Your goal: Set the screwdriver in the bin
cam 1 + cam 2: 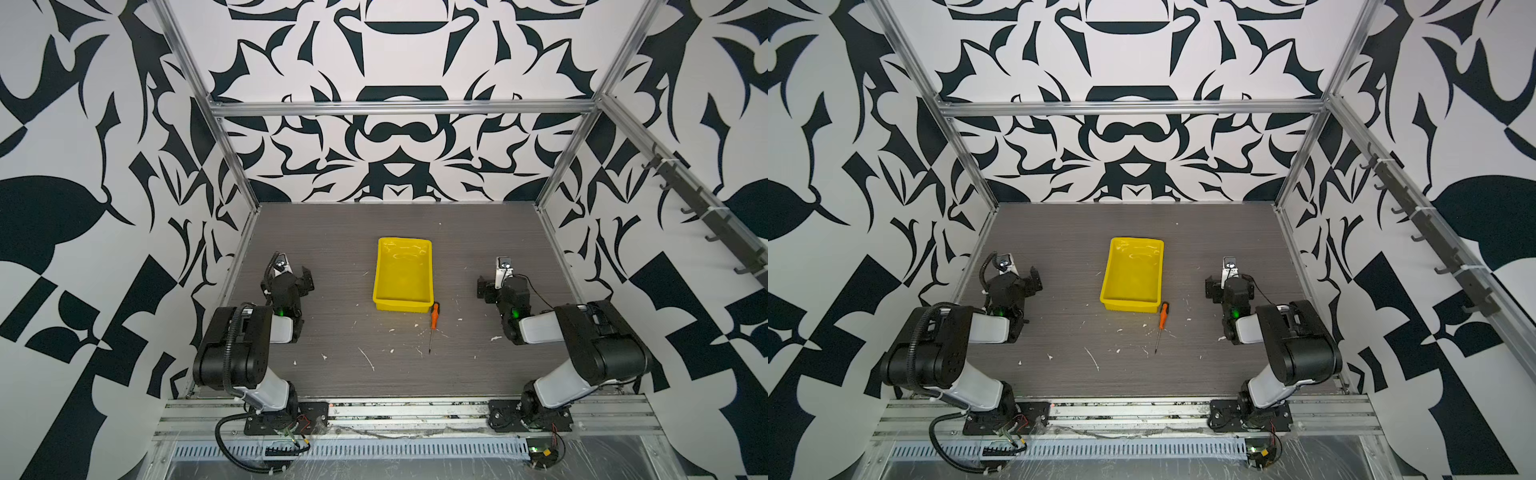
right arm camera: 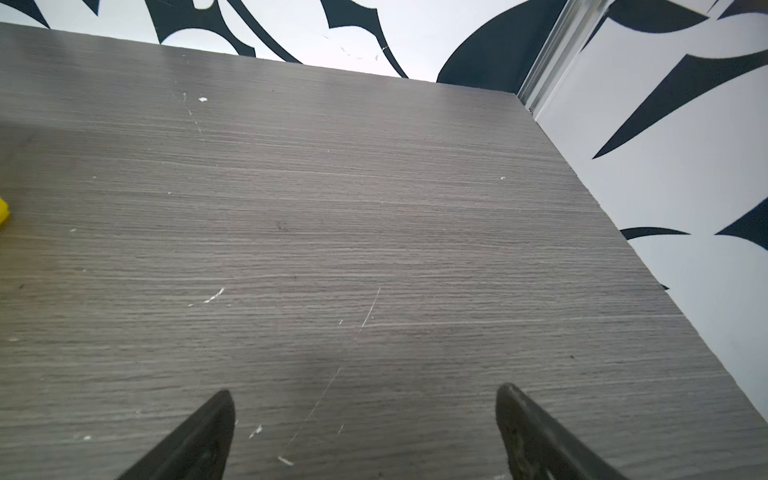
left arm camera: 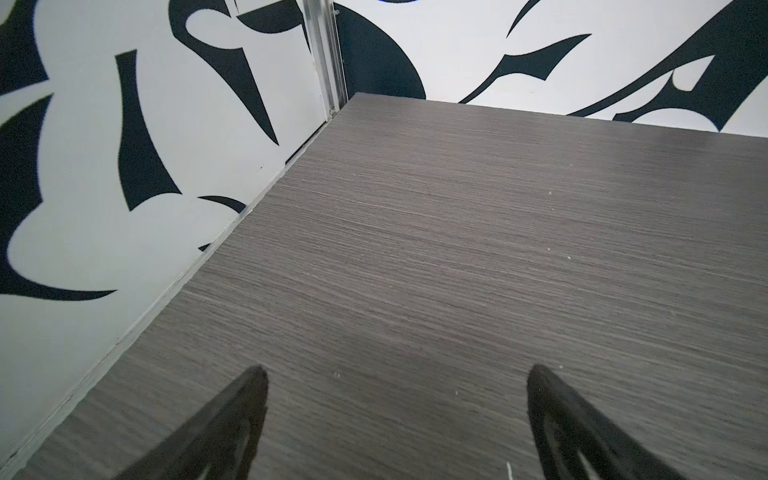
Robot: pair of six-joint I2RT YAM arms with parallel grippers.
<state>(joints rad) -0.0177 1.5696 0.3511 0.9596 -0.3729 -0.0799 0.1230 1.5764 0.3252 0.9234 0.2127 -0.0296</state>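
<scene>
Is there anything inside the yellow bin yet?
No, the bin looks empty: only shiny yellow floor shows. Its near wall hides a thin strip of floor. The screwdriver lies outside on the table, by its corner.

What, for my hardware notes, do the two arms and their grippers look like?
Both are black with pale grey shells; the left arm carries a ribbed black hose, the right arm a thin black cable. A green light glows at each wrist. The left gripper and right gripper have black fingers tapering to points.
</scene>
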